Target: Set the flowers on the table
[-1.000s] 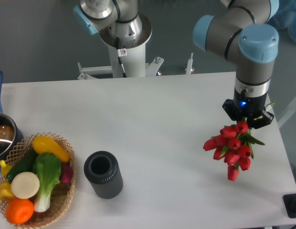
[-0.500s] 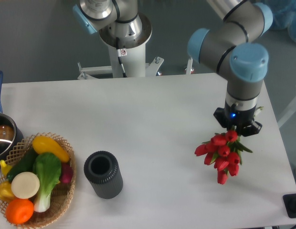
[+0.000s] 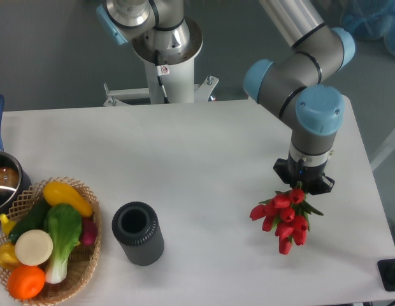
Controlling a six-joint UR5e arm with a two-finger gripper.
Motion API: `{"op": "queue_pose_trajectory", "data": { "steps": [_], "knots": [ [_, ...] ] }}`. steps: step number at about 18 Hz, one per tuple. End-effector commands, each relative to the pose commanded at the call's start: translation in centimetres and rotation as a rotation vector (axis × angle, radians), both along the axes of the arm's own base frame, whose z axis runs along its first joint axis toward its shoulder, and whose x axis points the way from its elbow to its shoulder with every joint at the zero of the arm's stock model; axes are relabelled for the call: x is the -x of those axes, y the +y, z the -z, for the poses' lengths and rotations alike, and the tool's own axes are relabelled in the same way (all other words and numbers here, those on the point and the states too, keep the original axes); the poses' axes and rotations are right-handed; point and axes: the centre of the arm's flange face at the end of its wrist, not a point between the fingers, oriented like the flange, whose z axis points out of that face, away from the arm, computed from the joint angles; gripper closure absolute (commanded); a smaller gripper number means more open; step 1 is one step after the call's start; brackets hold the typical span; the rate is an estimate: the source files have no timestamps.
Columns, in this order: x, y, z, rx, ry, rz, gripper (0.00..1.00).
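The flowers, a bunch of red tulip buds with green leaves, hang over the right part of the white table. My gripper points straight down and is shut on their stems, which are hidden under it. The buds fan out below and to the left of the gripper. I cannot tell whether the buds touch the tabletop.
A dark grey cylindrical vase stands at the front left of centre. A wicker basket of vegetables sits at the front left corner, with a pot behind it. A black block is at the front right edge.
My gripper has moved left and toward the front of the table, carrying the flowers with it. The bunch now sits lower in the picture.
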Motion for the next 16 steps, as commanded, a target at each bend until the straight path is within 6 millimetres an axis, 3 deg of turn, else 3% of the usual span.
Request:
{"op": "queue_pose_trajectory", "data": {
  "steps": [3,8,10,11,12,16],
  "knots": [
    [-0.2,0.1,0.4,0.003,-0.006,0.0,0.77],
    [-0.2,0.2,0.7,0.002,-0.013,0.008,0.31],
    [-0.2,0.1,0.5,0.0,-0.011,0.008,0.21],
    [-0.1,0.1,0.5,-0.001,-0.01,0.007,0.06],
    [-0.2,0.1,0.4,-0.003,-0.007,0.007,0.0],
    [0.1,-0.1,-1.2,-0.031,0.049,0.001,0.0]
  ]
}}
